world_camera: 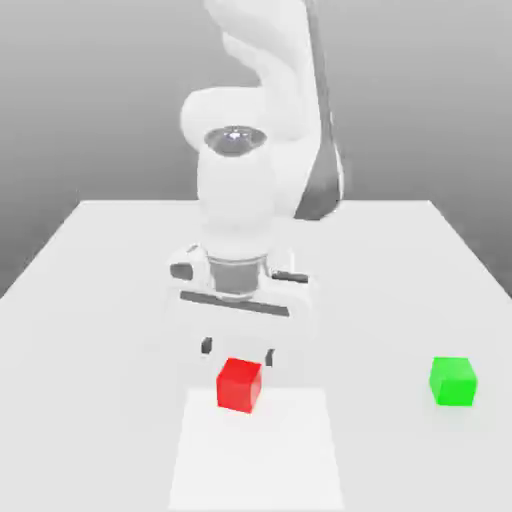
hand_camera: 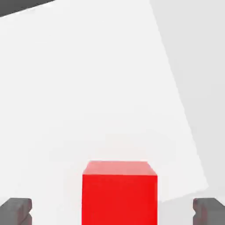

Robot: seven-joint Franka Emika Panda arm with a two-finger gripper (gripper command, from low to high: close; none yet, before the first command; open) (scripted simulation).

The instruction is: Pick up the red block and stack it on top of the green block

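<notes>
Exterior view puts your tool (world_camera: 238, 347) wide open, holding nothing, just above the red block (world_camera: 239, 385) on the worktop (world_camera: 100, 300); grasp, lift and stacking on the green block (world_camera: 453, 381) all remain

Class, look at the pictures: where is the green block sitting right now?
In the exterior view, the green block sits on the white table at the exterior view's right, well apart from the red block, which lies under the open claw.
</notes>
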